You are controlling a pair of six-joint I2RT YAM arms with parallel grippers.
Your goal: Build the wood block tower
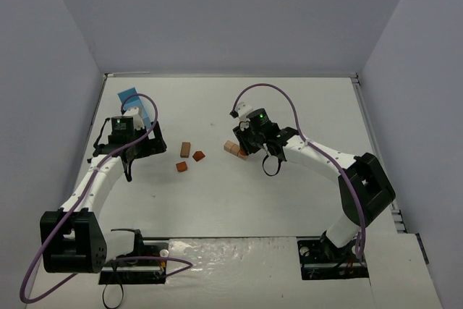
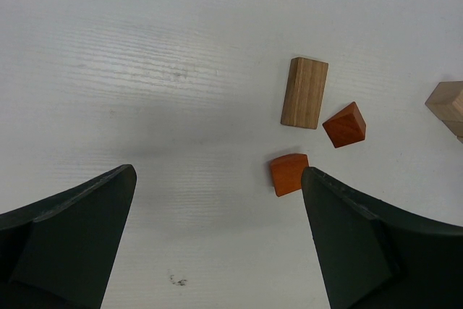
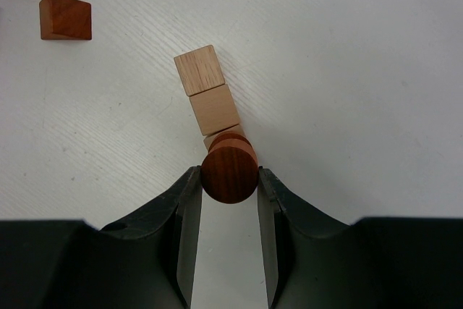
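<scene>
My right tool (image 3: pixel 228 179) clenched the reddish-brown cylinder (image 3: pixel 229 170) at the end of the tan cube row (image 3: pixel 214 108). My left tool (image 2: pixel 218 179) hung released, well apart from that row. Releasing off-centre, I judged, could roll the cylinder onto the desk (image 3: pixel 362 70).

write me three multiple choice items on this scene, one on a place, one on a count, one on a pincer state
1. Where is the light-blue box?
A) near the far left corner of the table
B) between the arm bases
C) at the near right edge

2. How many reddish-brown blocks lie ahead of the left pincer in its wrist view?
A) one
B) two
C) four

3. What is the right pincer doing?
A) open and empty
B) shut on a round reddish-brown block
C) out of view

Answers: 1 A, the top view shows it there; 2 B, both sit by the tan block; 3 B, both fingers press its sides.
</scene>
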